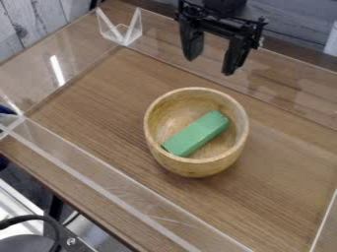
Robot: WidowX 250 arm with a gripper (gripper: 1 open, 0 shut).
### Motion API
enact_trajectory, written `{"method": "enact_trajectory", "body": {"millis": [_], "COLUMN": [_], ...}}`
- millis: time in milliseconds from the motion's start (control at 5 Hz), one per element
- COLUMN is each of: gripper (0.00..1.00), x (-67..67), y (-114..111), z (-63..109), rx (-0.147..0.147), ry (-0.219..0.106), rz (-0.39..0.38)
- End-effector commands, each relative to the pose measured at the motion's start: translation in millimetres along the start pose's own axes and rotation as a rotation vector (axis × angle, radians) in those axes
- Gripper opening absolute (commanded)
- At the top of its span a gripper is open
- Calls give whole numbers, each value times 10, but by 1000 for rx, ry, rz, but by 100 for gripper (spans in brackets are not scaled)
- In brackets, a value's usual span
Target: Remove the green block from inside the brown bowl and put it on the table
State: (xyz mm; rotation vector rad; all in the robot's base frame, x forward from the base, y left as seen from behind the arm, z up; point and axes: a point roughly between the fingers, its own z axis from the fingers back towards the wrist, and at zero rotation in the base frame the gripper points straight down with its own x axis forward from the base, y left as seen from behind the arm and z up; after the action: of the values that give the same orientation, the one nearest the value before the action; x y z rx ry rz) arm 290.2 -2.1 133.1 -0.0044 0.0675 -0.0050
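**A:** What sits closest to the viewer?

**B:** A low clear acrylic wall runs along the near edge of the brown wood-grain table. Just past it, near the middle of the tabletop, stands a round light-tan wooden bowl with a thick rim.

**A:** And the block?

**B:** The small flat bright green rectangular block lies inside the bowl, on its floor, set on a slant from lower left to upper right. Nothing touches it.

**A:** Where is the robot?

**B:** Farther back, above the table's far side, hangs the black gripper, pointing down. Its two fingers are spread apart with a clear gap between them, grasping nothing. It is well apart from the bowl, behind it and slightly right.

**A:** Anything beyond that?

**B:** At the far left corner the acrylic walls meet.
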Motion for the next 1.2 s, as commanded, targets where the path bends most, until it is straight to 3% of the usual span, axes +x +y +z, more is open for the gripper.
{"method": "enact_trajectory", "body": {"millis": [0, 200, 400, 800, 1000], "gripper": [100, 100, 100, 100, 100], "x": [-119, -363, -398, -118, -140], "y": [-3, -17, -93, -193, -126], "z": [-146, -250, -253, -431, -468], "rx": [15, 22, 17, 63, 25], "ry": [28, 43, 17, -19, -24], "rz": [-3, -32, -48, -12, 1]}}
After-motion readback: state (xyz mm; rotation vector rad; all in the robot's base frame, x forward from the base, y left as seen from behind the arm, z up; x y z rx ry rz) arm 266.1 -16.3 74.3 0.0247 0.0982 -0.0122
